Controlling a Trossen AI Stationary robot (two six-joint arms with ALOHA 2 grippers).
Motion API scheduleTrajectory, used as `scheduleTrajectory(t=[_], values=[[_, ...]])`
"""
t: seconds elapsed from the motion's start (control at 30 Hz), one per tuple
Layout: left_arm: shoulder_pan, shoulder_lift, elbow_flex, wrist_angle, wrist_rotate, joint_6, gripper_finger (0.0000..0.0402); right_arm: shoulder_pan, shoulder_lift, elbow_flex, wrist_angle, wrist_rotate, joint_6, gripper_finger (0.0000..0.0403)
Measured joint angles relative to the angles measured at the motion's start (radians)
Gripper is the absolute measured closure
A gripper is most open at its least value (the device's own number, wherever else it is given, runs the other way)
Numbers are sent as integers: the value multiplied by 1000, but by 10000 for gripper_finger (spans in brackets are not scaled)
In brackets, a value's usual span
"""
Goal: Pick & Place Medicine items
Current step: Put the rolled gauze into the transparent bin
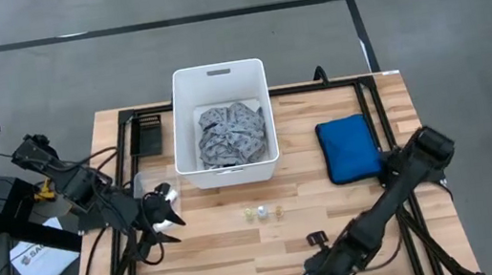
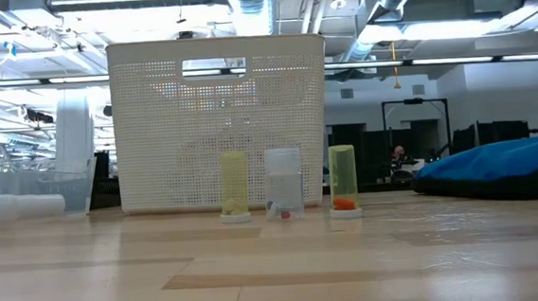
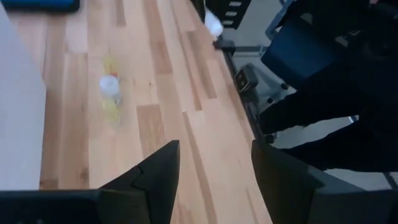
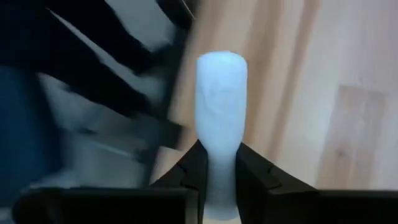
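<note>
No legible text anywhere; a white sheet (image 1: 40, 261) on the floor left of the worktop (image 1: 224, 256) carries dark print, starts with something like "SA" but too small to read for sure; vials (image 2: 284, 194), white bin (image 2: 219, 116), blue pouch (image 1: 348, 147) all show no label, brand or number I can make out.

Three small vials (image 2: 284, 182) standing (two yellowish, one clear), one white bin (image 1: 218, 82), one blue pouch (image 1: 348, 147)
</note>
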Motion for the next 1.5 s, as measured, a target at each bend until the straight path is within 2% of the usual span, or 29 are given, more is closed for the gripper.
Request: scheduleTrajectory(t=[0.1, 0.23, 0.33, 0.43, 0.57, 0.7, 0.83, 1.03, 1.17, 1.5], values=[[0, 0, 41, 1, -21, 77, 211, 1, -115, 0, 18, -33, 39, 352], [21, 0, 101, 21, -168, 240, 211, -24, -277, 1, 23, -17, 70, 354], [61, 0, 131, 114, -346, 369, 211, -97, -380, 1, 24, 78, 83, 354], [121, 0, 139, 277, -427, 474, 211, -212, -463, 1, 55, 193, 31, 354], [242, 9, 139, 499, -433, 468, 211, -387, -525, 1, 147, 285, -193, 355], [372, 38, 139, 701, -429, 461, 211, -547, -529, 0, 266, 293, -418, 355], [483, 95, 139, 911, -422, 475, 211, -659, -491, 0, 370, 290, -561, 356], [570, 183, 139, 1032, -318, 479, 211, -733, -411, 0, 622, 289, -705, 356], [584, 239, 139, 1044, -313, 476, 211, -744, -374, 3, 774, 292, -811, 356], [586, 352, 139, 1231, -280, 535, 211, -774, -350, 75, 755, 269, -866, 356]])
